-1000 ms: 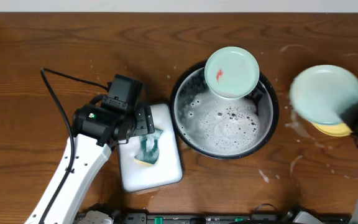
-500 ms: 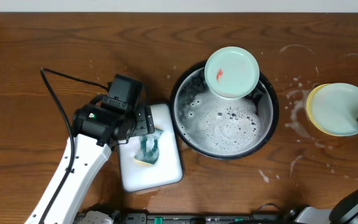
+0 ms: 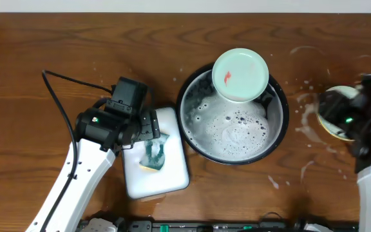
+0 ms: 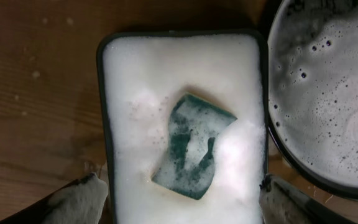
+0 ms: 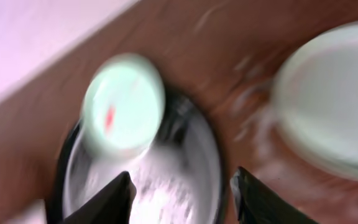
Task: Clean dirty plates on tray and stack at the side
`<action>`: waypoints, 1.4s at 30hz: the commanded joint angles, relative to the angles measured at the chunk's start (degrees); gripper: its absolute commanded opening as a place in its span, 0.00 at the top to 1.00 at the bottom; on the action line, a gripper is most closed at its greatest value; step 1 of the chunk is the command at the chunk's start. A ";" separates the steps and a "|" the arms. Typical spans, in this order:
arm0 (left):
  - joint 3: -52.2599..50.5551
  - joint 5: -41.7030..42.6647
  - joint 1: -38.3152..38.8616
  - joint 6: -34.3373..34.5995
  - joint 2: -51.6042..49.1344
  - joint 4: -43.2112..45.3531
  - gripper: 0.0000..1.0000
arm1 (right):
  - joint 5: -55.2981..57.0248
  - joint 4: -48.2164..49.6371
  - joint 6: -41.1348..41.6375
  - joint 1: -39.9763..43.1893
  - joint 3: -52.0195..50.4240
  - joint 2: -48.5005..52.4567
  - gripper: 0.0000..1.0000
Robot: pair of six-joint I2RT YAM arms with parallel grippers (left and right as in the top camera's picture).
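While the smeared plate point(image 3: 239, 75) rests on the tray point(image 3: 180, 109) rim at upper centre, the open (empty) right end effector point(image 5: 182, 199) is nearer.

The tray point(image 3: 181, 113) sits mid-table, with one plate point(image 3: 239, 75) resting on its far rim. The sponge tray point(image 3: 172, 129) lies just left of it and holds the sponge point(image 4: 192, 145). The stacked plates point(image 5: 334, 106) lie to its right.

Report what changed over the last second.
The right gripper set its mint plate onto the yellow plate, let go, and, now open, swung toward the black basin. Unchanged: the smeared plate at the basin's far rim, and the left gripper open above the sponge.
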State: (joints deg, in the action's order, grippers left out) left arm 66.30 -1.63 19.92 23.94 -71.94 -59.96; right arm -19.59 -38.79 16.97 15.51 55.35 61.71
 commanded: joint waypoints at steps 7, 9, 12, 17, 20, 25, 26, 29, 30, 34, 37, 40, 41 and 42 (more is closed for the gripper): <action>0.35 -0.11 -0.24 -0.33 0.02 -0.15 0.17 | 4.74 -10.86 -9.79 -15.56 0.02 3.61 0.50; 0.35 -0.09 -0.24 -0.33 0.04 -0.13 0.17 | 4.74 -10.73 -9.79 -16.11 0.02 4.39 0.50; 0.35 0.52 -0.24 1.40 0.02 -0.17 0.17 | 4.74 -10.73 -9.77 -16.11 0.02 4.81 0.50; 0.22 2.03 -0.24 1.62 -0.15 -1.49 0.17 | 4.74 -11.08 -9.77 -16.09 0.02 4.81 0.51; -0.28 -1.66 -0.31 7.32 -0.90 -2.01 0.17 | 4.72 -11.69 -9.77 -16.11 0.02 4.81 0.51; -2.82 -12.15 -1.25 14.32 -2.19 -2.10 0.17 | 4.52 -12.04 -9.77 -16.11 0.02 4.81 0.51; -3.39 -12.44 -1.84 14.27 -2.49 -1.81 0.17 | 4.52 -12.07 -9.77 -16.11 0.02 4.81 0.51; -5.25 -12.39 -3.78 11.87 -3.87 -0.68 0.22 | 4.55 -12.04 -9.77 -16.09 0.02 4.81 0.51; -5.95 -12.39 -4.42 11.21 -4.42 -0.31 0.23 | 4.55 -12.02 -9.77 -16.09 0.02 4.81 0.52; -8.55 -12.28 -7.87 8.39 -7.13 1.95 0.30 | 4.55 -12.00 -9.77 -16.09 0.02 4.81 0.52; -10.36 -8.63 -10.54 2.64 -9.38 6.80 0.37 | 4.55 -12.00 -9.77 -16.09 0.02 4.81 0.52; -11.17 -5.46 -13.22 -0.55 -12.00 9.77 0.58 | 4.55 -12.00 -9.77 -16.09 0.02 4.81 0.52; -11.17 -4.98 -14.01 -1.99 -13.09 10.16 0.62 | 4.55 -12.02 -9.77 -16.09 0.02 4.81 0.52; -11.17 -5.01 -14.45 -2.54 -13.77 10.32 0.62 | 4.55 -12.02 -9.77 -16.09 0.02 4.81 0.52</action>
State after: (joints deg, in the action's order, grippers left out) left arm 55.79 -9.02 7.29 26.61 -83.59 -50.17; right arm -15.38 -50.78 8.03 -0.14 55.33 66.50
